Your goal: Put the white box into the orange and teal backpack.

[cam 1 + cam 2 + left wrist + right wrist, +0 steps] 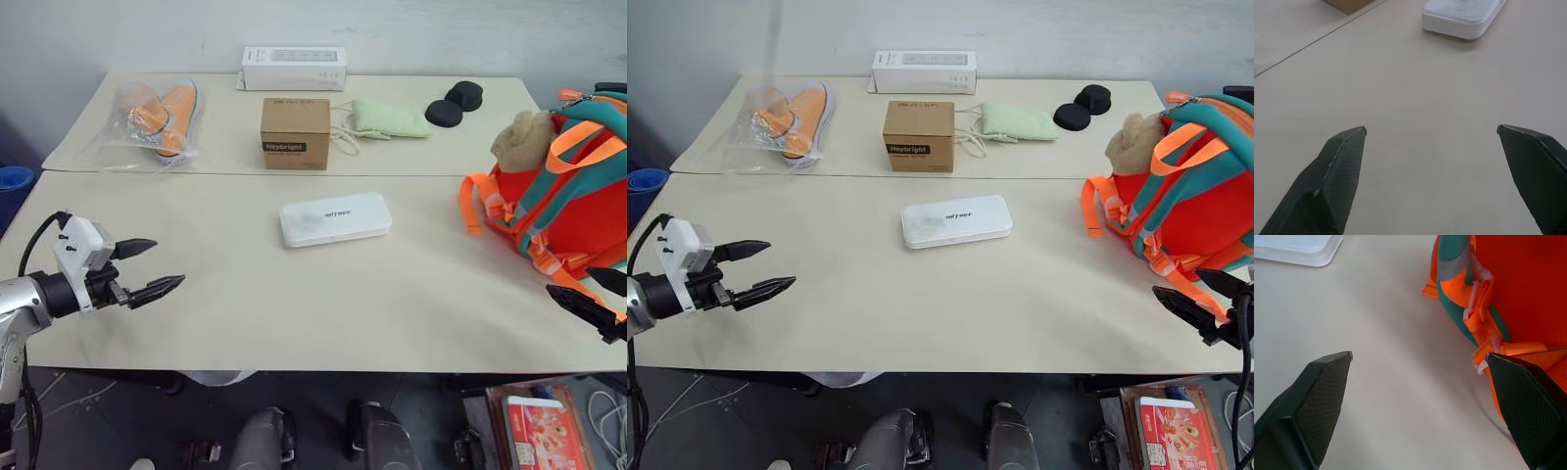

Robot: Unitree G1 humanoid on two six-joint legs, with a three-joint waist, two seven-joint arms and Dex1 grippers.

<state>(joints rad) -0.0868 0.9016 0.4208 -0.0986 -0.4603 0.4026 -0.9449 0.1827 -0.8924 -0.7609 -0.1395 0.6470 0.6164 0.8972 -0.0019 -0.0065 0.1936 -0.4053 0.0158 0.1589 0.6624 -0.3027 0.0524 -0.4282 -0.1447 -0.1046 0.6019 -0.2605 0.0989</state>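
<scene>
The white box [335, 218] lies flat in the middle of the beige table, small dark lettering on its lid; its near end also shows in the left wrist view as the white box [1463, 17]. The orange and teal backpack [568, 191] stands at the table's right edge, a tan plush toy [521, 138] on its upper side. My left gripper [155, 268] hovers open over the table's near left, well short of the box, nothing between its fingers. My right gripper [1205, 302] is open at the near right, just in front of the backpack's orange straps [1484, 308].
Along the far side of the table lie a brown carton [295, 133], a long white carton [294, 69], a bag with orange shoes [155, 119], a green pouch [390, 118] and two black discs [454, 104]. A red-and-white box [543, 432] sits below the table's near right edge.
</scene>
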